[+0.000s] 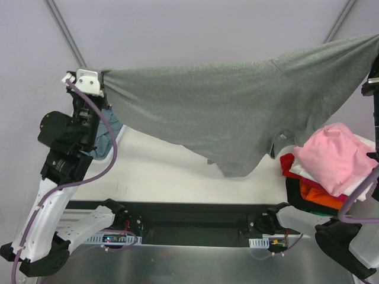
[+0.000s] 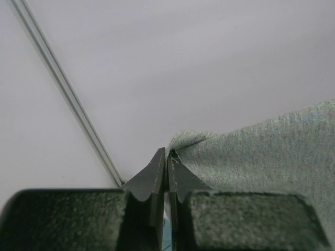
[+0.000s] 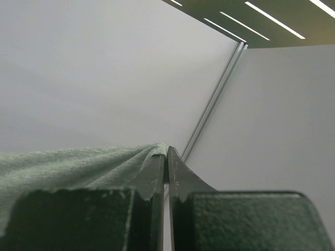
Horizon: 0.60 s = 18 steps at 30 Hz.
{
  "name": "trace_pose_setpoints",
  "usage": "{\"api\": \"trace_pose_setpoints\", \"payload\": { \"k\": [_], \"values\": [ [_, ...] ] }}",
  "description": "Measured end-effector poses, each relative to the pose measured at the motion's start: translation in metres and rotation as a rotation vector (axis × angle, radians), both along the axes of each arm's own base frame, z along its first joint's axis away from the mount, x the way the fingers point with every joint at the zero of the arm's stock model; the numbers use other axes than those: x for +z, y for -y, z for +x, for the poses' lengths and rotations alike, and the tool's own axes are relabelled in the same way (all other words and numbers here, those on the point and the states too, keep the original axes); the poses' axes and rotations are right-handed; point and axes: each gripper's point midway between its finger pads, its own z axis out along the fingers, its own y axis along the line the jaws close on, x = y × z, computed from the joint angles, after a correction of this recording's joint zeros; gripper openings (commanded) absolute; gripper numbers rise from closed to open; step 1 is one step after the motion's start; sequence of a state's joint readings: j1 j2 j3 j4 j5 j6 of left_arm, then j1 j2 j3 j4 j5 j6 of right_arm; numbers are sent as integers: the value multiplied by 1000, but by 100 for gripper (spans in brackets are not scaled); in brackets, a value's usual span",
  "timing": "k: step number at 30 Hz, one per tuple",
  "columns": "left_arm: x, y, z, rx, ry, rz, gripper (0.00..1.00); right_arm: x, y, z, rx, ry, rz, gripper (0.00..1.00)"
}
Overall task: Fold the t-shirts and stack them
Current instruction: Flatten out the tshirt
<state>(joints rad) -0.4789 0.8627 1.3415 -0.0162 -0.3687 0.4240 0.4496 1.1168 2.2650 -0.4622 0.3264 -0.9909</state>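
The heather-grey t-shirt (image 1: 237, 112) hangs spread in the air above the desk (image 1: 172, 171). The left end effector (image 2: 166, 157) is pinched tight on one top corner and the right end effector (image 3: 166, 154) is clamped on the other, so neither shows a gap. The right side rides higher than the left, and the cloth sags to a low point over the middle of the desk. To lay it down well, I would level the two grips first and hold the top edge taut. Then lower both together so the dangling lower edge meets the bare middle of the desk first, and draw the cloth flat. The descent should stay clear of the pile at the right edge, pink tee (image 1: 334, 157) on top, and of the teal tee (image 1: 109, 139) near the left edge.
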Motion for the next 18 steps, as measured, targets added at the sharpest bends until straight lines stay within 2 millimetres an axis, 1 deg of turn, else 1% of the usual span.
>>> {"api": "trace_pose_setpoints", "payload": {
  "k": [5, 10, 12, 14, 18],
  "values": [
    [16, -13, -28, -8, 60, -34, 0, 1, 0, -22, 76, 9, 34, 1],
    [22, -19, -53, -43, 102, -56, 0, 4, 7, -54, 119, 42, 68, 1],
    [22, -18, -57, -60, 110, -56, 0, 5, 9, -64, 132, 56, 78, 1],
    [17, -15, -57, -77, 101, -47, 0, 4, 9, -68, 140, 60, 81, 1],
    [-4, -7, -50, -101, 56, -20, 0, -2, 6, -61, 141, 34, 79, 1]
  ]
}}
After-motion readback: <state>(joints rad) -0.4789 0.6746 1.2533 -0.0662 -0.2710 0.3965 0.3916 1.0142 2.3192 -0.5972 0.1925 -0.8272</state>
